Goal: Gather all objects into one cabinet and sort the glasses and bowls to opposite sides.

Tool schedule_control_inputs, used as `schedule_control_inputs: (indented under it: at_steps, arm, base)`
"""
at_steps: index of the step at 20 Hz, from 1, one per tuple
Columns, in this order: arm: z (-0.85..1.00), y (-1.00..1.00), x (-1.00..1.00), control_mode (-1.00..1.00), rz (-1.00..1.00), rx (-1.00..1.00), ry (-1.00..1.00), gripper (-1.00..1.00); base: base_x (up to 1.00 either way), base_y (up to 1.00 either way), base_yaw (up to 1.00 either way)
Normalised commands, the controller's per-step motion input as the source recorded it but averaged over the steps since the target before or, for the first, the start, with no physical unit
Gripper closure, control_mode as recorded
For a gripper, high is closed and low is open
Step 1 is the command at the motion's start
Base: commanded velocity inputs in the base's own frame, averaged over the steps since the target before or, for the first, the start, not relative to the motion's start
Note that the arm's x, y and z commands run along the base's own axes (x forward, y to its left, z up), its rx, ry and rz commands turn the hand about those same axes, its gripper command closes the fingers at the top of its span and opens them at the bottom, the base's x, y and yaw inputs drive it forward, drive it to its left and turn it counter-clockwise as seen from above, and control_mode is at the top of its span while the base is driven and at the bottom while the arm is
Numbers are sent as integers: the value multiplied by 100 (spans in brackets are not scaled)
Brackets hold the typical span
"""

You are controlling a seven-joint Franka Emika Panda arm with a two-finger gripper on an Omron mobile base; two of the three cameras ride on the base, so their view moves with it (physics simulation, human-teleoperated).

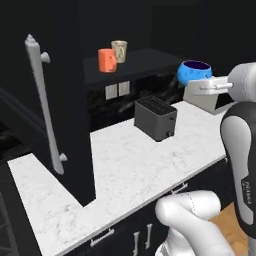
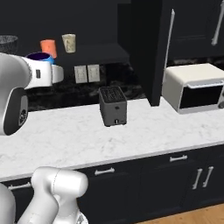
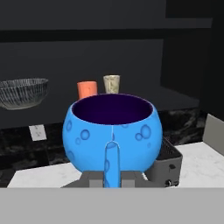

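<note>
In the left base view the blue bowl (image 1: 194, 71), round and glossy with a dark inside, hangs in the air at the right, held up above the white marbled counter (image 1: 125, 170). The gripper (image 1: 200, 86) shows just under it, its fingers hidden by the bowl. On the dark cabinet shelf (image 1: 145, 60) at the far side stand the orange cup (image 1: 106, 60) and, just beside it, the beige patterned cup (image 1: 119, 50). A boxy dark toaster (image 1: 155, 118) sits on the counter below the shelf, and the tall black cabinet door (image 1: 65, 100) with its pale bar handle (image 1: 44, 102) stands open at the left.

In the right base view the bowl (image 2: 40, 57) peeks over the white arm at the left; both cups (image 2: 48, 47) sit behind it on the shelf, and the wide striped grey bowl (image 2: 8, 43) rests at the far left. A white microwave (image 2: 197, 86) stands on the counter at the right.

In the hand view the bowl (image 3: 112, 131), dimpled with darker spots, sits close up, the jaws clamped tight on its upright handle, blue between the grey fingertips. The striped bowl (image 3: 22, 92) lies left, the toaster (image 3: 168, 164) right
</note>
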Motion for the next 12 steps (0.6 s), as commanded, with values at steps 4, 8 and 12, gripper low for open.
schedule_control_inputs:
  at_steps: [4,8,12]
  arm:
    - [0,0,0,100,0,0,0,100]
    - [0,0,0,100,0,0,0,100]
    - [0,0,0,100,0,0,0,100]
  base:
    - [-77,100,-5]
    - [-58,95,-4]
    - [69,-11,-12]
